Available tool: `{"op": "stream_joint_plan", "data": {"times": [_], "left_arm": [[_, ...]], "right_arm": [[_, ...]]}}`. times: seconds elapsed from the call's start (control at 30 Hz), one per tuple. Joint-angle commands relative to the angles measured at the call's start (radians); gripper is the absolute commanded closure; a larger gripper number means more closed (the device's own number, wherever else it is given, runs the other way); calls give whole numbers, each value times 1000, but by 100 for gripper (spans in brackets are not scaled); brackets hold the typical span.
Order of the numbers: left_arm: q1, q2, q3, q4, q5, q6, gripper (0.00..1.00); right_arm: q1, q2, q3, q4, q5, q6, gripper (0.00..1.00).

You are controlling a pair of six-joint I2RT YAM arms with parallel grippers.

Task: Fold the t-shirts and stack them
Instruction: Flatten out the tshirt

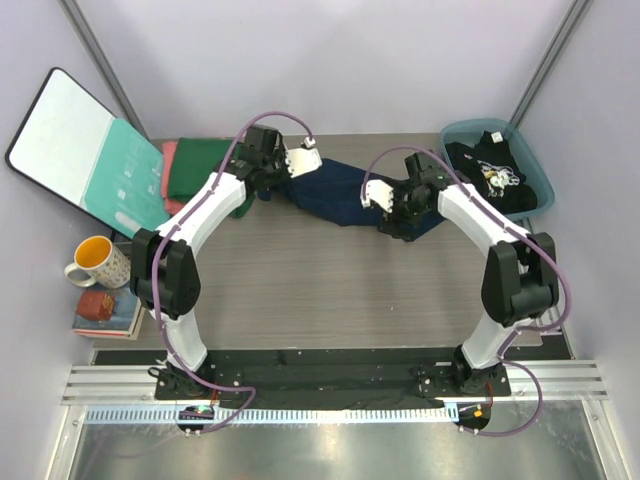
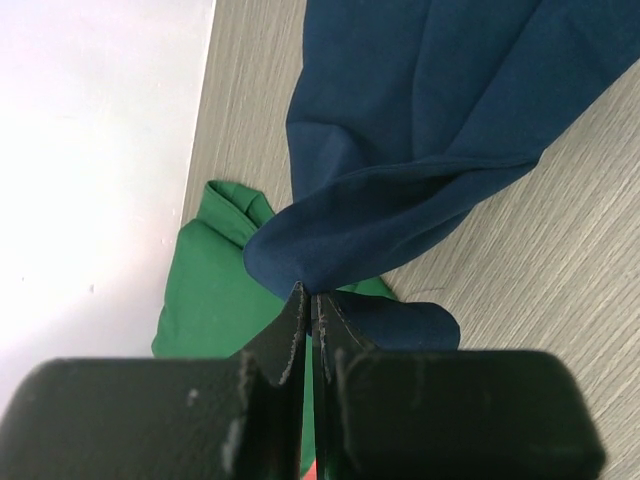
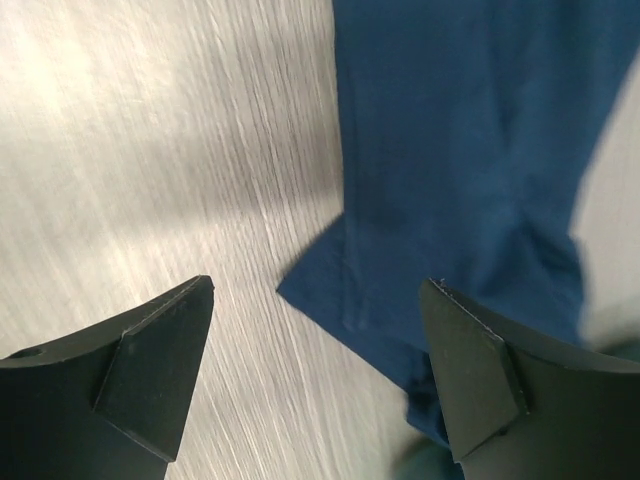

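A navy blue t-shirt point(image 1: 335, 190) lies bunched across the far middle of the table. My left gripper point(image 1: 270, 185) is shut on a pinch of its cloth point(image 2: 330, 260) at its left end, over the folded dark green t-shirt point(image 1: 205, 170). The green one also shows under my left fingers point(image 2: 205, 290). A salmon-pink t-shirt point(image 1: 168, 160) peeks out beneath the green one. My right gripper point(image 1: 400, 215) is open above the navy shirt's right corner point(image 3: 340, 290), holding nothing. A black printed t-shirt point(image 1: 495, 170) lies in the bin.
A teal bin point(image 1: 455, 135) stands at the far right. A teal-and-white board point(image 1: 90, 165) leans at the far left. A mug point(image 1: 95, 262) sits on books point(image 1: 105, 312) at the left edge. Walls close in the table's sides.
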Motion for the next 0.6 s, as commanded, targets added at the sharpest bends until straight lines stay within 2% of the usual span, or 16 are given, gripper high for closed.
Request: {"op": "stream_joint_plan", "data": {"times": [0.0,0.23,0.33,0.4,0.43,0.47,0.53,0.57], "left_arm": [[-3,-11,28,-2,-10,-22,100],[-2,-37,-32,26,-51,-19,100],[5,-43,-43,30,-56,-17,100],[9,-45,-46,32,-56,-16,100],[14,-48,-49,32,-58,-14,100],[17,-46,-51,32,-59,-14,100],[24,-48,-51,32,-62,-11,100],[28,-51,-49,32,-62,-10,100]], "right_arm": [[8,53,-44,207,65,51,11],[13,176,-49,385,158,99,12],[16,207,-32,419,174,116,19],[22,234,-20,428,189,119,33],[25,239,-20,433,200,120,44],[28,248,-18,437,210,123,70],[30,245,-15,459,244,122,94],[31,239,-14,466,256,119,99]]}}
